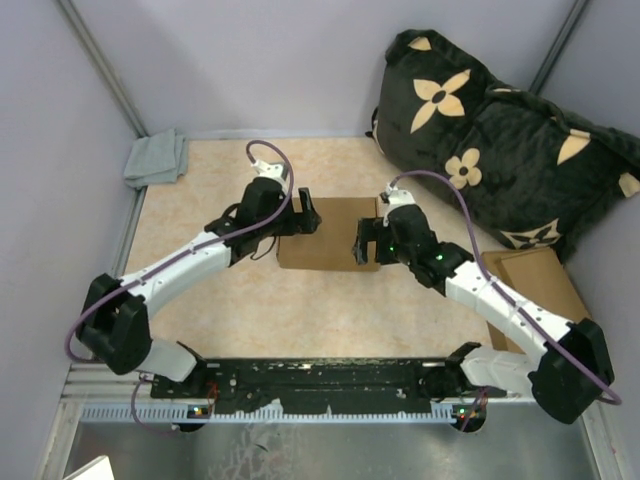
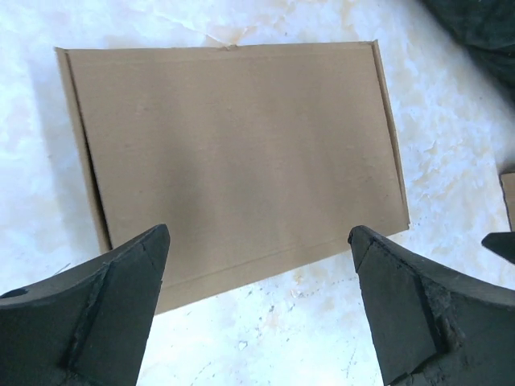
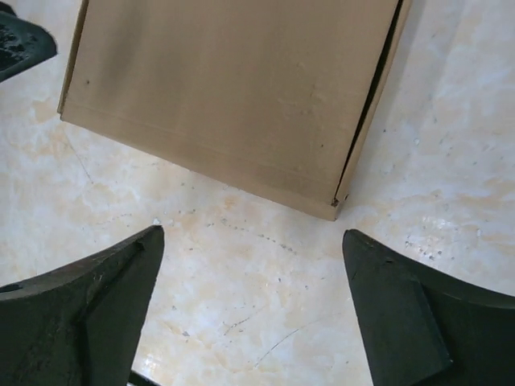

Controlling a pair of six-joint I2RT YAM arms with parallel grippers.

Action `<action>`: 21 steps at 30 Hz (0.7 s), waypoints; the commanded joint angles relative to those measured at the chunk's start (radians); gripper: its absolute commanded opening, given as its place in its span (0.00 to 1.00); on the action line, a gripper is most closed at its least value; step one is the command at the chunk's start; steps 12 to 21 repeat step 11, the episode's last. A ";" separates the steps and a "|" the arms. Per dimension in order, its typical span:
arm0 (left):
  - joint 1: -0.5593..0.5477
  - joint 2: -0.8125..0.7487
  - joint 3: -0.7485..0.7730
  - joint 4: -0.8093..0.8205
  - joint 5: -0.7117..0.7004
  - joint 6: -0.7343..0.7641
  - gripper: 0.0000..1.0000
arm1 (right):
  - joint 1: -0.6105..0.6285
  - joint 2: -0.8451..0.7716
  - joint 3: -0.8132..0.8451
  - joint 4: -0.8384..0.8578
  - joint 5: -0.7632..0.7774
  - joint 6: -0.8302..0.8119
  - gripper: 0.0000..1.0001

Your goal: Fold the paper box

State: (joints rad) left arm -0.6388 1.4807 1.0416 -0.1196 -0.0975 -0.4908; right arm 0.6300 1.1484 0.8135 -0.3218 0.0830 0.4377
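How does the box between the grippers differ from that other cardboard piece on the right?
The paper box lies between the open left gripper and right gripper; the cardboard piece lies at the right edge of the table, beside the flowered cushion. The box is closed up and nearly all in view; the piece is partly hidden under the right arm. Both are plain brown cardboard, lying flat, ungripped.
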 commanded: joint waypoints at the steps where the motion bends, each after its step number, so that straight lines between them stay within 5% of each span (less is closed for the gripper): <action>1: -0.001 -0.101 -0.009 -0.077 -0.051 0.025 1.00 | -0.004 -0.064 0.045 -0.037 0.069 -0.037 0.94; 21: 0.000 -0.206 -0.068 -0.166 -0.080 0.067 1.00 | -0.004 -0.126 -0.011 -0.001 0.104 -0.016 0.95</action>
